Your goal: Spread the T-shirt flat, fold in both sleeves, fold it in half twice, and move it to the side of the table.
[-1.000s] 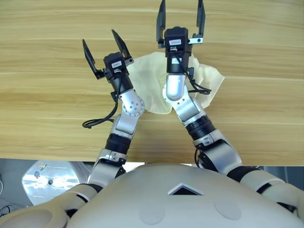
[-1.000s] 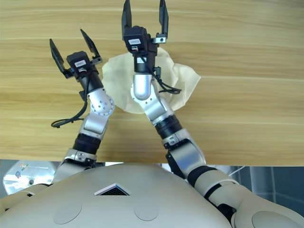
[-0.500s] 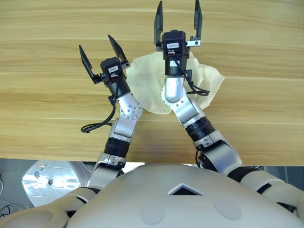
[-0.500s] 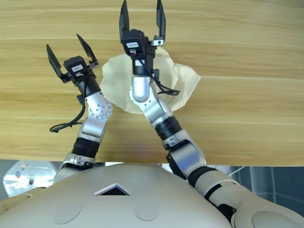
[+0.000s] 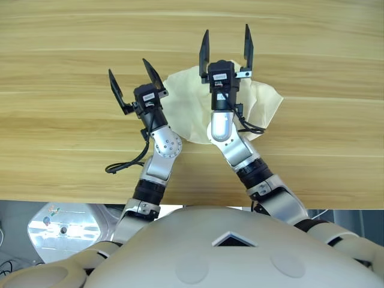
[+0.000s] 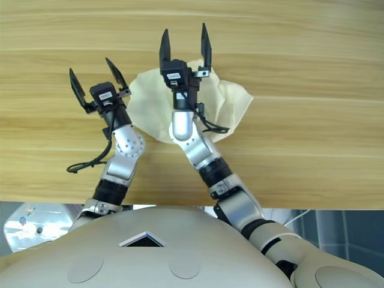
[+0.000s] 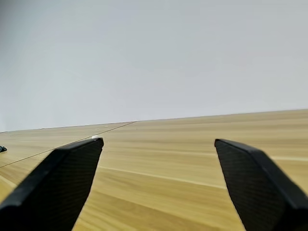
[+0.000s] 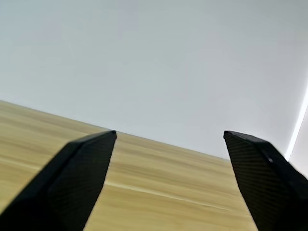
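Both my left hand (image 5: 127,66) and my right hand (image 5: 226,30) have black fingers (image 7: 57,187). Beneath my right hand is a plain pale-yellow cloth T-shirt (image 5: 186,105). The light wooden surface (image 5: 324,60) is streaked with honey-brown grain.

A light wooden table (image 5: 312,36) with long grain bands running side to side spans the head views. In the left wrist view a thin seam (image 7: 72,144) crosses its top, and a small dark object (image 7: 2,148), too small to identify, lies at the far edge. Behind the table rises a plain pale wall (image 7: 154,57). Below the table's near edge, glossy grey floor (image 5: 60,222) reflects bright lights.
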Controlling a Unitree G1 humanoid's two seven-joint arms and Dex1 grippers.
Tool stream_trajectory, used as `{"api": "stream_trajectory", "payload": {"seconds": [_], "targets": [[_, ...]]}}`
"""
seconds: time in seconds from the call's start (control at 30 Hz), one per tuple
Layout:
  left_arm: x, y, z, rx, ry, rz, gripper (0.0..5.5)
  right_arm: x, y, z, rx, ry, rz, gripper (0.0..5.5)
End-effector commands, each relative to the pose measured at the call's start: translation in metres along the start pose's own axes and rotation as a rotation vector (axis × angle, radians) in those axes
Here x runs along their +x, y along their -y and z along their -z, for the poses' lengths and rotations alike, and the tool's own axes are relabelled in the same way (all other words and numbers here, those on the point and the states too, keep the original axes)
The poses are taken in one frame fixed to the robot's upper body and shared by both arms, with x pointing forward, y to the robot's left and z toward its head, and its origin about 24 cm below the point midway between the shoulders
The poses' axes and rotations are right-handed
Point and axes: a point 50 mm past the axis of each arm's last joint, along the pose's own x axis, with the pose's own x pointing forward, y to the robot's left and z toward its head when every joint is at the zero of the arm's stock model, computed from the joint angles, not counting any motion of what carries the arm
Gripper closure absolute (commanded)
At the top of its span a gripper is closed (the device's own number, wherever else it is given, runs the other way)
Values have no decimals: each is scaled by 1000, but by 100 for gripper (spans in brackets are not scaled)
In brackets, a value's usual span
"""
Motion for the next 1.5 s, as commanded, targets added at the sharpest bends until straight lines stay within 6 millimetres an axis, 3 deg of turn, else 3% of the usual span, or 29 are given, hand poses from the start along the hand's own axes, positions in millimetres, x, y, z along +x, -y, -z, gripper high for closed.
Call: {"api": "stream_trajectory", "payload": {"seconds": [0.03,0.27,0.4,0.53,0.63,0.8,0.9,0.97,1.1,1.2,1.37,1.5], "targets": [[-16,20,-4,-34,-48,11,119,-15,-19,-2,151,-92,41,136],[-29,25,-7,-1,5,1,119,-24,-11,2,212,-55,59,136],[-27,23,-7,5,8,-5,119,-23,-13,2,215,-56,61,136],[-20,25,-10,-95,9,64,119,-17,-8,-1,291,-35,95,136],[0,12,-6,-114,5,101,119,-1,25,-1,223,41,205,136],[61,-24,11,-256,-182,249,119,54,121,32,40,-77,222,136],[83,-28,10,-253,-161,310,119,69,160,42,178,-90,171,136],[96,-31,12,-141,-100,306,119,65,180,58,225,-124,177,136],[93,-35,31,-28,-40,283,119,46,184,86,243,-214,180,136],[87,-44,44,76,4,236,119,36,172,98,225,-271,133,136],[85,-57,54,180,36,146,119,26,153,108,189,-352,16,136],[82,-55,61,176,-18,171,119,22,144,111,102,-367,-47,136]]}}
